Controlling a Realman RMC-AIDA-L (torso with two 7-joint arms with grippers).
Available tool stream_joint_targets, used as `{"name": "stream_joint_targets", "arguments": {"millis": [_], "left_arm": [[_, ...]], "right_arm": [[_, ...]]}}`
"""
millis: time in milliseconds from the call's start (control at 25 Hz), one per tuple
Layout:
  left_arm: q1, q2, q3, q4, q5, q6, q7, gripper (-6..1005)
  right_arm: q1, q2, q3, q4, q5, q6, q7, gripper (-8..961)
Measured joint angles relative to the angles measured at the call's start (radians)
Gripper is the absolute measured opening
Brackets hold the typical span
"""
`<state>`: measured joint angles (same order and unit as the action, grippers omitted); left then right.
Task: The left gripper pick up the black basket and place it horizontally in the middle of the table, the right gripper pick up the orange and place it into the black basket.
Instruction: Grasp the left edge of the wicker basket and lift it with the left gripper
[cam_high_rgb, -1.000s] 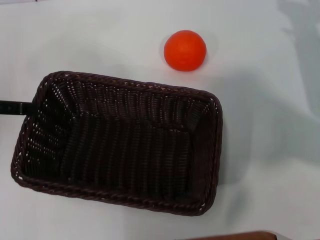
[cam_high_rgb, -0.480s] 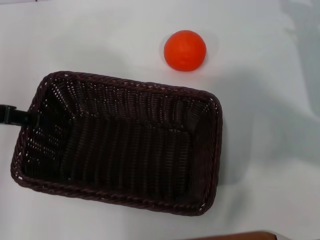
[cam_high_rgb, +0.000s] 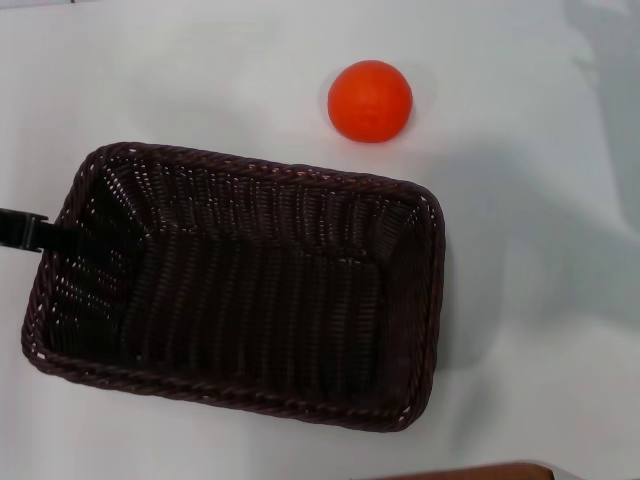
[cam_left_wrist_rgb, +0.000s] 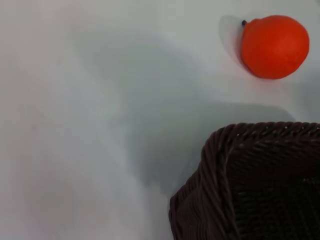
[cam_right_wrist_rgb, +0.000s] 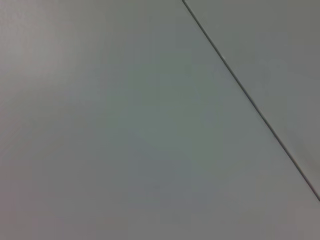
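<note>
The black basket (cam_high_rgb: 235, 285) is seen lying flat on the white surface (cam_high_rgb: 540, 300), holding nothing. The orange (cam_high_rgb: 370, 100) sits outside it, just beyond the far rim. The left pincer (cam_high_rgb: 25, 230) is placed at the basket's left rim; its state cannot be told. The right pincer is not seen.

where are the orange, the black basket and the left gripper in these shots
orange (cam_high_rgb: 370, 100), head view, middle of the fruit's skin
black basket (cam_high_rgb: 250, 290), head view, woven floor inside
left gripper (cam_high_rgb: 20, 230), head view, black bar by the basket's left end
</note>
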<state>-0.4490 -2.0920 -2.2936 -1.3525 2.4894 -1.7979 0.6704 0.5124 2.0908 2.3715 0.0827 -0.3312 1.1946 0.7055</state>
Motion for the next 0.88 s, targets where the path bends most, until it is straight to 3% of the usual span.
{"name": "stream_joint_targets", "arguments": {"millis": [200, 520, 640, 880], "left_arm": [[0.002, -0.005, 0.000, -0.016, 0.001, -0.012, 0.001, 368], [0.002, -0.005, -0.011, -0.017, -0.009, -0.014, 0.002, 193], [0.003, -0.005, -0.045, -0.020, -0.035, -0.011, 0.006, 194], [-0.002, -0.002, -0.198, -0.007, -0.143, -0.030, -0.020, 191]], "right_arm": [[0.000, 0.000, 0.015, 0.000, 0.001, 0.001, 0.008, 775], [0.000, 0.000, 0.018, 0.000, 0.002, 0.000, 0.009, 778], [0.000, 0.000, 0.019, 0.000, 0.002, -0.001, 0.009, 779], [0.000, 0.000, 0.019, 0.001, 0.001, -0.007, 0.009, 782]]}}
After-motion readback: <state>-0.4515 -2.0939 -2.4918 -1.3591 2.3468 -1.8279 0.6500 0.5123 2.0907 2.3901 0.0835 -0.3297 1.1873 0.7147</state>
